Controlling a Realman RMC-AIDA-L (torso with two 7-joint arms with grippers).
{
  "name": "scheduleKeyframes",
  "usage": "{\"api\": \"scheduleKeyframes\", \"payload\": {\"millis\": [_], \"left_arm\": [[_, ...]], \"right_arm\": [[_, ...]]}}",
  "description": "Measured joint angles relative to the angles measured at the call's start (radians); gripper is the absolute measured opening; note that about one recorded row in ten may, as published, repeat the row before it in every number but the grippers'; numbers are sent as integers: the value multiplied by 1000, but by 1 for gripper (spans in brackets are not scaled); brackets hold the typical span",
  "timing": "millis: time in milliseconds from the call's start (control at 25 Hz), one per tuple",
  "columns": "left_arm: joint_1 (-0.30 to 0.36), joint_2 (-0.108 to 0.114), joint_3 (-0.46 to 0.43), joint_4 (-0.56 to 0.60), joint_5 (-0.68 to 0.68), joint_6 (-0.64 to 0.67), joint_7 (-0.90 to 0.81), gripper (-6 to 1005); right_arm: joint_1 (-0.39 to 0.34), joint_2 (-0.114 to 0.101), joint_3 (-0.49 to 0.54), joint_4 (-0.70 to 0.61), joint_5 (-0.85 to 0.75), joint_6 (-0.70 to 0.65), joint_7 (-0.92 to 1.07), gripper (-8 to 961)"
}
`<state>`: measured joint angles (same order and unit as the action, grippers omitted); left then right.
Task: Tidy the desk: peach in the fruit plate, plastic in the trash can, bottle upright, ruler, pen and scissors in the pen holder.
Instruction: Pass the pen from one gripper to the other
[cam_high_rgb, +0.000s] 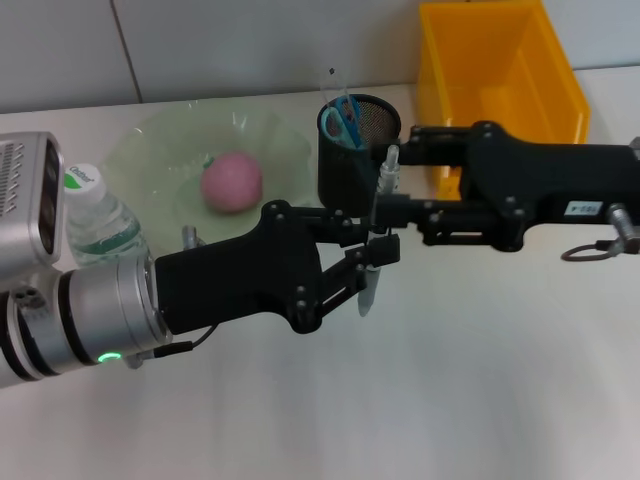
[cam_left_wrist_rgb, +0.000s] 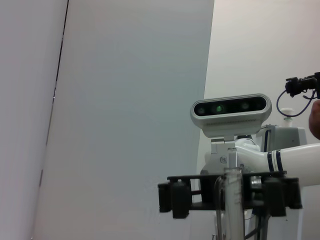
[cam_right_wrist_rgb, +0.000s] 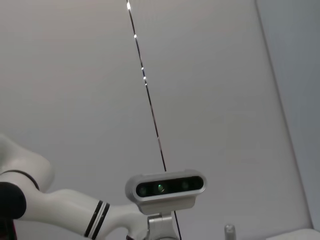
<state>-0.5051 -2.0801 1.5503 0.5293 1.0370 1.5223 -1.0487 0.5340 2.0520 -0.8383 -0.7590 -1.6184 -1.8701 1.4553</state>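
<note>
So both my arms meet over the middle of the desk, just in front of the pen holder (cam_high_rgb: 358, 135). My left gripper (cam_high_rgb: 372, 262) reaches in from the left and my right gripper (cam_high_rgb: 392, 195) comes in from the right, and there's a pen (cam_high_rgb: 378, 228) standing nearly upright between them. The left fingers (cam_high_rgb: 352, 268) look closed around the lower part of the pen, with its tip poking out below them. The right gripper sits at the pen's upper end, but honestly I can't tell if it's clamped on it or just alongside.

In the left wrist view I can see the clear pen barrel (cam_left_wrist_rgb: 232, 200) sticking up in front of a black gripper bar, with the right wrist camera (cam_left_wrist_rgb: 231, 109) staring back at me. The right wrist view mostly shows wall plus just the tip of the pen (cam_right_wrist_rgb: 229, 231) at the edge.

The black mesh pen holder already has blue-handled scissors (cam_high_rgb: 342, 120) in it. The peach (cam_high_rgb: 232, 182) is sitting in the green fruit plate (cam_high_rgb: 150, 150) behind my left arm. The bottle (cam_high_rgb: 100, 225) stands upright at the left, just beside the plate. The yellow bin (cam_high_rgb: 500, 80) is at the back right, behind my right arm.
</note>
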Motion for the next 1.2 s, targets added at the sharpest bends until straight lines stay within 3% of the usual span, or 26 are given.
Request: {"api": "scheduleKeyframes", "payload": {"millis": [800,1200], "left_arm": [[-4,0,-1,-5,-4,1,-4,154],[-6,0,-1,-3,-5,0,-15,154]], "right_arm": [[4,2,-18,-14,0,5,-3,636],[6,2,-17,-14,-7,9,-3,491]]}}
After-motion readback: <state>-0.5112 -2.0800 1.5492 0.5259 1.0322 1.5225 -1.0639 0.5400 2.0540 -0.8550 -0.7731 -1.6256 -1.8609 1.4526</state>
